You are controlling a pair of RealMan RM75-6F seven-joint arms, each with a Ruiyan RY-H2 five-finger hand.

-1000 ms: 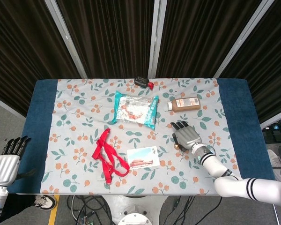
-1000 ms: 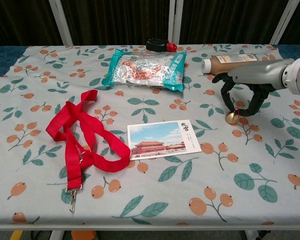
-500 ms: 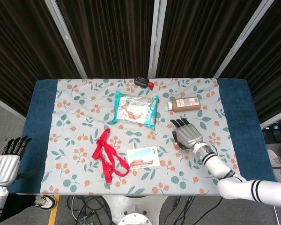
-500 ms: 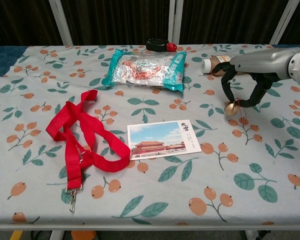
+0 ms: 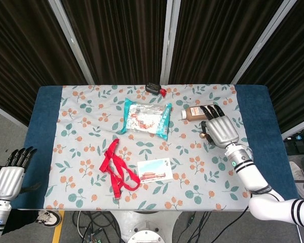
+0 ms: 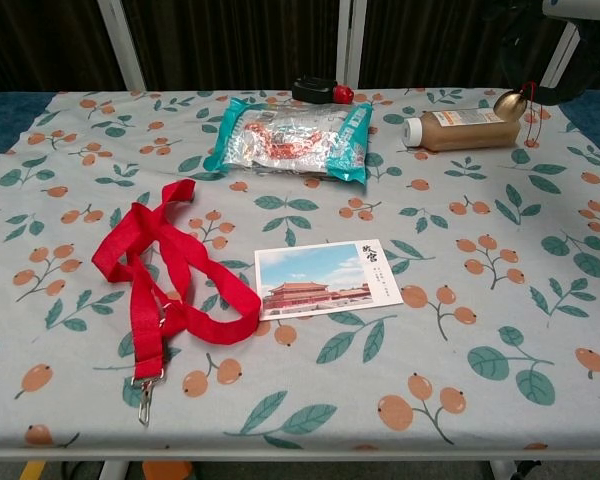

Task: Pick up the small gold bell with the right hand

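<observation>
A: Nearest the robot, what lies on the floral tablecloth?

B: A postcard and, beside it, a looped red lanyard, both flat and apart from the task. The left hand hangs off the table's near left corner, fingers straight, holding nothing.

A: Farther back?

B: A snack packet, and a brown bottle on its side.

A: And the small gold bell?

B: Clear of the cloth, hanging in front of the bottle in the chest view. The right hand pinches it by its cord end between thumb and index fingertip; the lift appears accomplished.

A: Its appearance?

B: Rounded, shiny brass-gold, with a dark red cord at its top.
</observation>
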